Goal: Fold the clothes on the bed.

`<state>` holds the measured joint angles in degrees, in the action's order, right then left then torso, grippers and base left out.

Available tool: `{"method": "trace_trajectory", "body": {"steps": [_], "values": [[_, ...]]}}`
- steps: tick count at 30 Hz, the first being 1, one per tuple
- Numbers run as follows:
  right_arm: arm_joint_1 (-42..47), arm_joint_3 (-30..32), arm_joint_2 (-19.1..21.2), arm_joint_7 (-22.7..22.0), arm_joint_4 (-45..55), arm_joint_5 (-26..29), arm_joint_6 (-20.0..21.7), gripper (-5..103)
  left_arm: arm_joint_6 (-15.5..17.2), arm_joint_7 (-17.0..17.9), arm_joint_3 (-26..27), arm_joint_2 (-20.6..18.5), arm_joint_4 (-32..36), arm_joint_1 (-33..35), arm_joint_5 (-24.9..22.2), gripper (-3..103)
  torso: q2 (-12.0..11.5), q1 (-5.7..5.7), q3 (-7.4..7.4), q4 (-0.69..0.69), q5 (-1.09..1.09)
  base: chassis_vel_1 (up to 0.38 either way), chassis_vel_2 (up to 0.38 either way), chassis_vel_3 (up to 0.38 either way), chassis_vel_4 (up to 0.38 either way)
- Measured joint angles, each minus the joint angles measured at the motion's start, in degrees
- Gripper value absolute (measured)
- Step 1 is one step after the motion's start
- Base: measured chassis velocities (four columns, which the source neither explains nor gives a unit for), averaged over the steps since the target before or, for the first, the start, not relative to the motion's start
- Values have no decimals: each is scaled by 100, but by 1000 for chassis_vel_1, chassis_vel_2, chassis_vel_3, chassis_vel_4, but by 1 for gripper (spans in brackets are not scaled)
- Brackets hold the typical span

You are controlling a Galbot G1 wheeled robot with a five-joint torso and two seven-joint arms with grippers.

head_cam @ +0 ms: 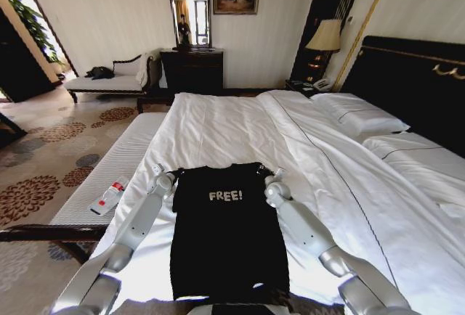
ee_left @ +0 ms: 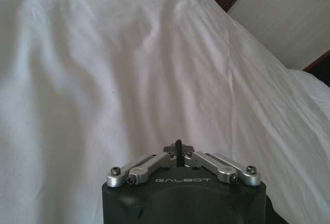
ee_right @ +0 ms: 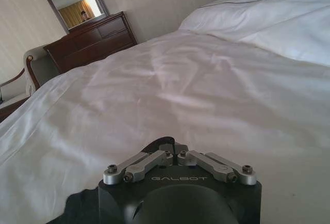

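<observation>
- Your left gripper (head_cam: 161,178) and right gripper (head_cam: 270,179) each pinch a shoulder of the black T-shirt (head_cam: 227,235), fingers pressed together on cloth.
- The shirt lies flat between them on the bed (head_cam: 218,123), held taut for folding.

silver jointed arms; each black claw (ee_left: 178,154) base marked "galbot", with screwed metal linkages.

The black short-sleeved cotton T-shirt with white "FREE!" lettering (head_cam: 227,235) has both sleeves covered by the left gripper (head_cam: 161,178) and right gripper (head_cam: 272,181), and its hem lies just above the head view's lower edge. The large white-sheeted bed (head_cam: 341,184) runs off to the right. Both arms are cropped at the bottom.
</observation>
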<state>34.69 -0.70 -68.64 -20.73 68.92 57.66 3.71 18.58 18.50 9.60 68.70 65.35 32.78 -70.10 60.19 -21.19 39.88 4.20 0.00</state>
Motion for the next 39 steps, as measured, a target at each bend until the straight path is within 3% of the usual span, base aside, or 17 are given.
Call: {"method": "trace_trajectory", "body": {"steps": [6,8,9,13,14,16,17,19,20,21,23,24,26,30,33,37,39], "values": [[62,-40,-123,-11,16,-93,-14,0,-12,88,10,-39,199,126,-5,-2,0,0,0,0,0,0,0,0,0],[91,-34,-136,-16,64,-89,-22,-3,19,137,20,-114,339,187,-35,8,0,0,0,-1,1,0,0,0,0],[110,-25,-128,-17,115,-86,-30,0,50,147,21,-176,435,234,-56,14,0,0,0,-2,1,0,0,0,0],[164,7,-70,31,244,-85,-96,5,65,153,24,-310,633,325,-124,18,0,0,0,-2,0,0,0,0,0],[215,74,-2,61,371,-89,-134,16,63,186,83,-407,835,402,-217,24,0,0,0,-2,0,0,0,0,0],[340,291,106,40,617,-53,-155,21,176,359,276,-537,1151,549,-318,35,0,0,0,-1,0,0,0,0,0],[340,291,106,40,617,-53,-155,21,176,359,276,-537,1151,549,-318,35,0,0,0,-1,0,0,0,0,0],[545,585,230,-29,905,59,-157,32,320,494,631,-669,1528,799,-458,45,0,-1,0,0,-1,0,0,0,0],[660,730,286,-61,1023,111,-155,38,362,539,806,-723,1673,919,-519,45,0,-1,0,0,-1,0,0,0,0],[907,997,365,-117,1207,223,-139,43,431,598,1114,-794,1924,1155,-604,56,0,-1,0,0,0,0,0,0,0],[1082,1183,406,-168,1343,316,-125,43,484,659,1332,-836,2092,1361,-647,56,0,0,-1,1,4,0,0,0,0],[1342,1447,446,-249,1551,495,-107,54,625,817,1640,-897,2298,1709,-640,62,0,0,-1,1,0,0,0,0,0],[1683,1742,454,-377,1845,829,-80,59,701,904,2002,-958,2536,2250,-393,73,0,1,-1,1,-1,0,0,0,0],[2166,2079,373,-494,2353,1229,-11,70,534,760,2801,-884,3138,3235,-110,84,0,1,-1,-2,-2,0,0,0,0],[2459,2276,55,-578,2663,1479,78,86,327,566,3546,-641,3968,4104,-87,97,1,2,-2,-2,1,0,0,0,0],[2602,2436,-344,-656,2780,1627,114,99,22,286,4041,-411,4724,4800,1,100,1,2,-1,-2,0,0,0,0,0],[2638,2488,-443,-657,2784,1626,117,99,-93,137,4182,-351,4965,4951,35,100,1,2,-1,-3,1,0,0,0,0]]}}
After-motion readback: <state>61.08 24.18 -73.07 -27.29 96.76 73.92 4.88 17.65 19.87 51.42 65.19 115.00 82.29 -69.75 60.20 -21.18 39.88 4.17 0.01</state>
